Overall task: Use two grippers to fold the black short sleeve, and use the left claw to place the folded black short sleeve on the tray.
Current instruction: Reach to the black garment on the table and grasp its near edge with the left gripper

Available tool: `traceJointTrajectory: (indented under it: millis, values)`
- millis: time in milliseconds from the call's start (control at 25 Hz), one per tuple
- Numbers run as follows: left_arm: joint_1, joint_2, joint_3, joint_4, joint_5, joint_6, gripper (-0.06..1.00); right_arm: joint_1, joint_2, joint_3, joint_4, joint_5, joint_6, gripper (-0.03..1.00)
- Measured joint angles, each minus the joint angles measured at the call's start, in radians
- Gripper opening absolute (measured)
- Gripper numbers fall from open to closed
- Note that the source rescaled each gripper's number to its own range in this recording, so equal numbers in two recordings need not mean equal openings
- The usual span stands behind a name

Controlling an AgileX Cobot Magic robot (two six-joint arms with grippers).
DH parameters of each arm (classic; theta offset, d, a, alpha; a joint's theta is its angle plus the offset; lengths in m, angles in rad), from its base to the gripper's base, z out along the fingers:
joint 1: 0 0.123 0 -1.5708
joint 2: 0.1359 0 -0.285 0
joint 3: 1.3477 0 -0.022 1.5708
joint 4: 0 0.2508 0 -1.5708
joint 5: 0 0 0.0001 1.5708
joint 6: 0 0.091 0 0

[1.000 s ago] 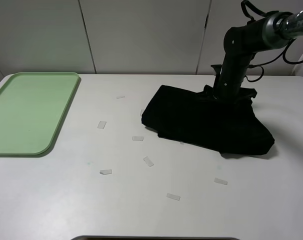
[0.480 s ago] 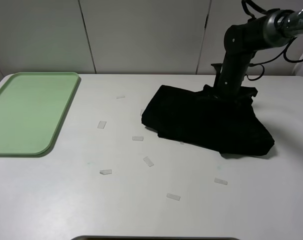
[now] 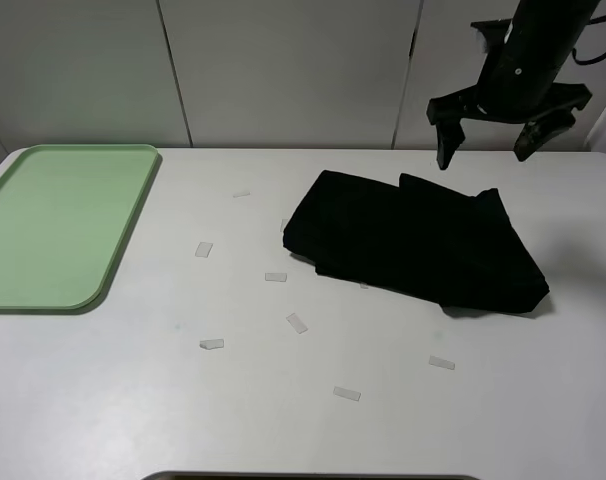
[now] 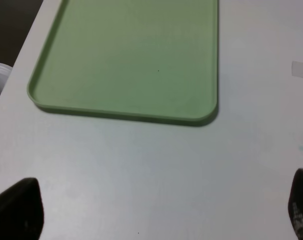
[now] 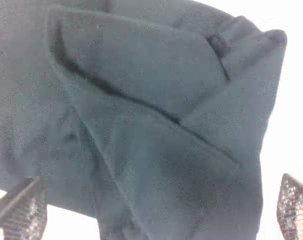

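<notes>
Black short sleeve point(image 3: 413, 245) is lying part-folded on the counter point(image 3: 133, 400), right of centre and toward the far side. Its layers are overlapped, and a raised fold line is seen in the right wrist view.

Soft, limp, light handling is to be expected: no stiffness, shape lost if lifted by one point, layers likely to slide apart. The fabric looks matte, so slip in the grip is judged low.

Right fingers point(image 3: 444, 135) are spread wide above the garment's far edge, clear of the cloth, nothing held. Left fingers point(image 4: 16, 210) are also spread wide with nothing held, over bare counter beside one short end of the tray point(image 4: 131, 55); they are not seen in the high view. The tray is at far left, well apart from the garment.

Hold is best taken at two corners of one edge, with both layers pinched together. For the left-side transfer, a pinch through all layers at a folded edge is advised, and sag should be assumed. Pale scraps point(image 3: 297, 322) scattered between tray and garment could be dragged along.
</notes>
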Motion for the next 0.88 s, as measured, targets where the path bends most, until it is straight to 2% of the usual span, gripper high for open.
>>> traceJointTrajectory:
  millis: [120,280,640,880]
  values:
    - [0.0,0.0,0.0,0.0,0.0,0.0,0.98,0.0,-0.052,0.002,0.0,0.063,-0.036,1.0]
    - [0.0,0.0,0.0,0.0,0.0,0.0,0.98,0.0,-0.131,0.049,0.001,0.071,-0.07,1.0]
    - [0.0,0.0,0.0,0.0,0.0,0.0,0.98,0.0,-0.444,0.351,0.008,0.074,-0.085,1.0]
    - [0.0,0.0,0.0,0.0,-0.001,0.0,0.98,0.0,-0.73,0.526,0.069,0.077,-0.087,1.0]
